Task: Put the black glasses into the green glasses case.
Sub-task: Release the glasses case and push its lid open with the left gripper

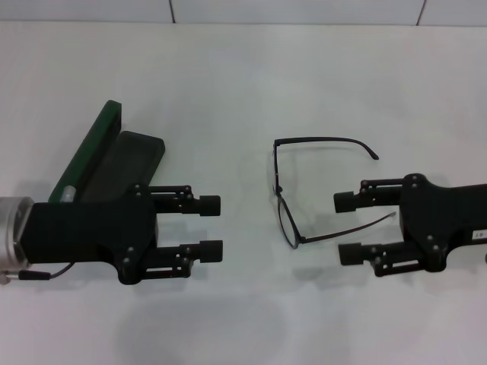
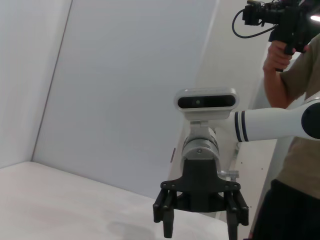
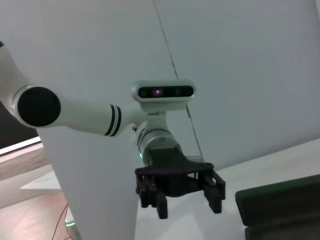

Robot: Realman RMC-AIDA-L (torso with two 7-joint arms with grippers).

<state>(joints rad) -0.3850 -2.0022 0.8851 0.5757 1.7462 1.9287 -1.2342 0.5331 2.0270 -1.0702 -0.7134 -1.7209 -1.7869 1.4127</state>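
Note:
The black glasses [image 1: 281, 199] lie unfolded on the white table [image 1: 243, 84] at the middle, with both temple arms pointing right. The green glasses case [image 1: 114, 156] lies open at the left, its lid [image 1: 87, 152] raised on the outer side. Its near end is hidden behind my left arm. My left gripper [image 1: 213, 226] is open and empty, just right of the case. My right gripper [image 1: 344, 227] is open. In the head view the tip of the near temple arm lies between its fingers. The case edge also shows in the right wrist view [image 3: 280, 202].
The left wrist view shows my right gripper [image 2: 200, 221] farther off and a person holding a camera [image 2: 292, 100] behind it. The right wrist view shows my left gripper [image 3: 182, 199] farther off. A white wall [image 1: 304, 9] stands behind the table.

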